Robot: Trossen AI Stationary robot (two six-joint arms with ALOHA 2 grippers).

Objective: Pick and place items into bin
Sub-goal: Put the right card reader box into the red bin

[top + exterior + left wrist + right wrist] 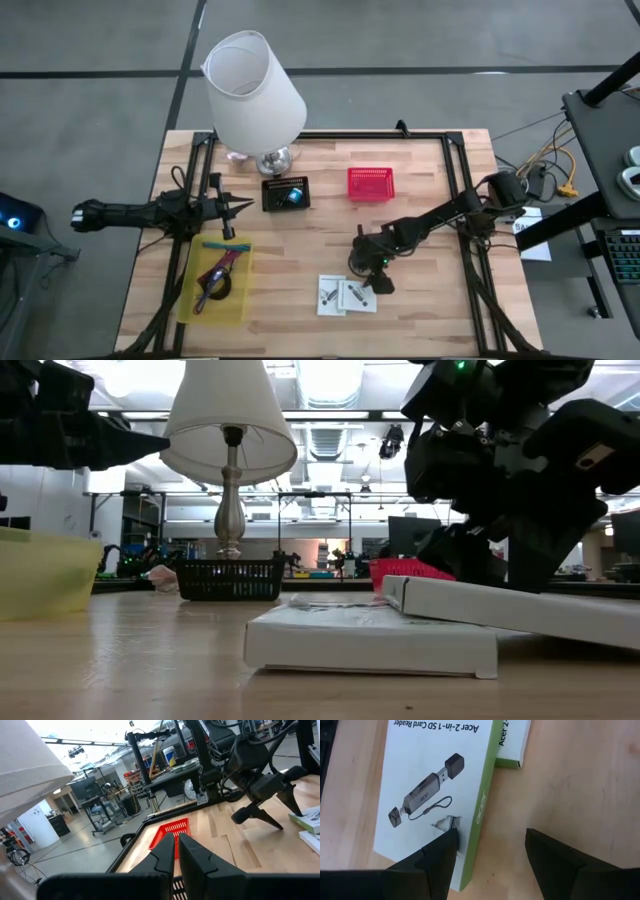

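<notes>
Two white packets (332, 295) (358, 296) lie side by side near the table's front edge. In the low view the right packet (520, 610) rests tilted, with one edge on the other packet (370, 635). My right gripper (378, 280) (490, 837) hovers open over the right packet (435, 785), slanting down. One finger is above the packet's top face and the other above bare wood. The yellow bin (235, 300) at the front left holds a maroon strap (220, 272) and a black coiled cable (212, 292). My left gripper (240, 207) (176, 842) waits shut and level beyond the bin. My right gripper straddles the packet's long green edge (482, 805) near one corner, coming from above at a slant. One fingertip (445, 840) stands at the packet's printed top face. I cannot tell whether it touches. The other fingertip (537, 840) is over the table.
A big white lamp (255, 90) stands at the far edge. In front of it sit a small black basket (286, 193) and a red basket (371, 183). A teal pen (225, 244) lies at the bin's far rim. Bare wood lies between the bin and the packets.
</notes>
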